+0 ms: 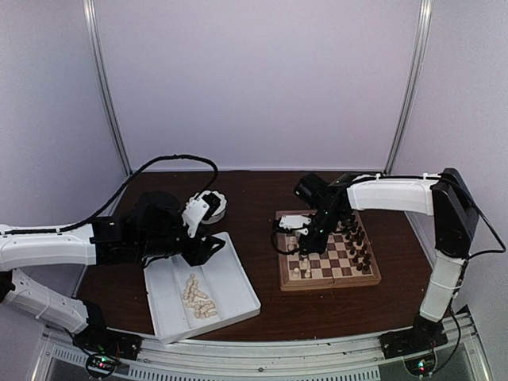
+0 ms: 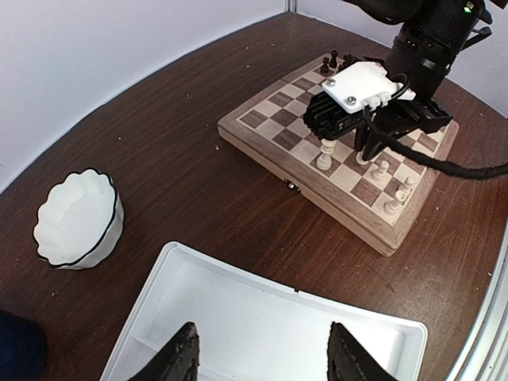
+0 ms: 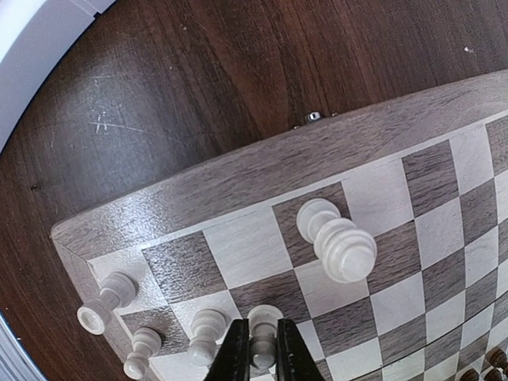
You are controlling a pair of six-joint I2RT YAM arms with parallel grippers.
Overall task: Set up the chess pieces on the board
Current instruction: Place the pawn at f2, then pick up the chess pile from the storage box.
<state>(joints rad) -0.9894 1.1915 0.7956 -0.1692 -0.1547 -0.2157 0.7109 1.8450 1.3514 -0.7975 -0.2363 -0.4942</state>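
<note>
Now, right gripper [image 3: 263, 355]: we see its fingers pressed against both sides of one cream piece [image 3: 263, 329], low over the left part of the board [image 3: 238, 178].
left gripper [image 2: 264, 355]: we find it half open, holding nothing, above the white tray [image 2: 278, 290].
board position: it lies on the brown table [image 1: 254, 190], right of the tray.
dark pieces [image 1: 361, 242]: lined along the board's right side.
cream pieces [image 1: 302, 271]: we see a few standing by its near-left corner.
heap [image 1: 198, 300]: more cream men lying loose in the tray.
bowl [image 2: 77, 218]: white, dark-rimmed, beyond the tray.
</note>
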